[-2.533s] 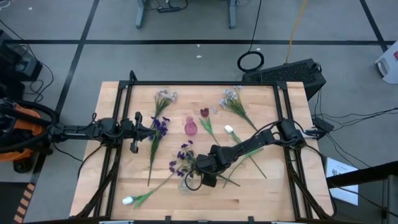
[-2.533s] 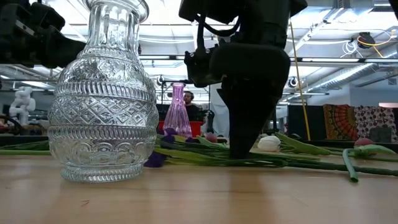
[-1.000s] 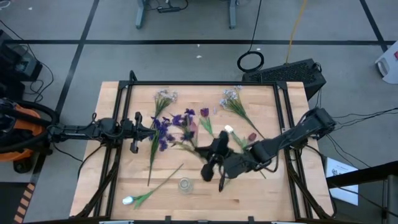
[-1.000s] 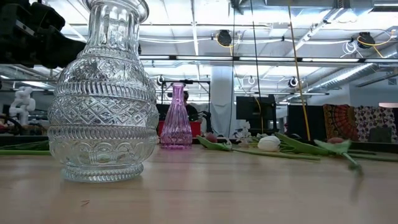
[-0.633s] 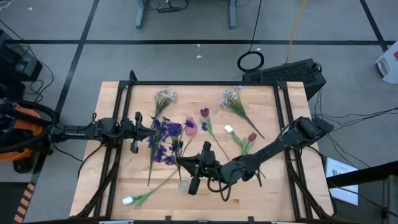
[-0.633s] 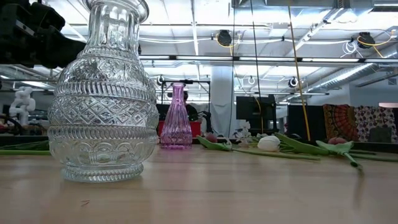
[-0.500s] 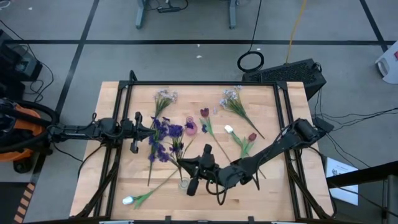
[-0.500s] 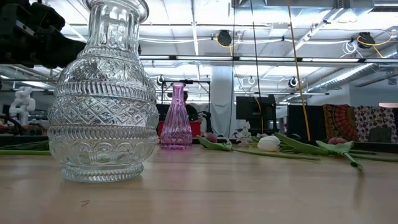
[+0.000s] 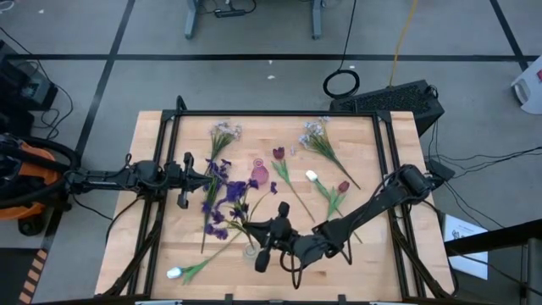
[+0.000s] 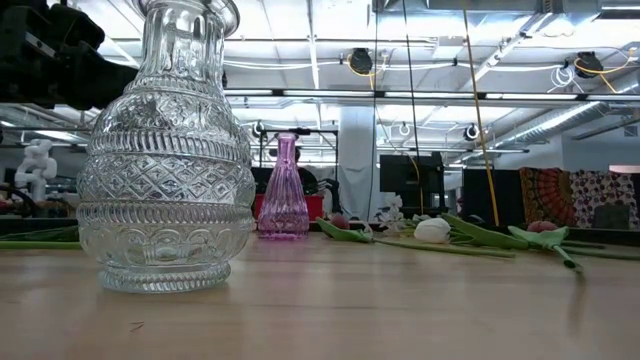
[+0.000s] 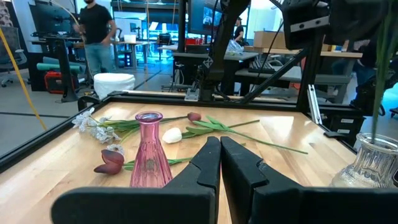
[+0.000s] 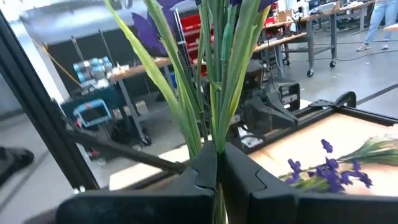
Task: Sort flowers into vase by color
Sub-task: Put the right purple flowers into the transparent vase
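The right gripper's fingers [image 12: 239, 177] are pinching the green stems of a dark purple flower bunch [image 9: 227, 203], pressed together on them in the right wrist view. The right gripper [image 9: 264, 240] is hanging over the near middle of the table [image 9: 373, 263], just right of the clear glass vase [image 10: 165, 150]; whether the stem ends are reaching its mouth is hard to tell from above. The bunch is leaning left and far from the fingers, its blooms spreading toward the pink vase [image 9: 259, 174].

The left gripper [image 9: 188, 180] is waiting at the table's left edge, its fingers [image 11: 208, 162] pressed together on nothing.

Other flowers are lying on the table: lavender-white sprays [image 9: 222, 132] at the far side, a dark red tulip [image 9: 278, 154] and white tulip [image 9: 312, 176] right of the pink vase, another white tulip [image 9: 174, 273] near left.
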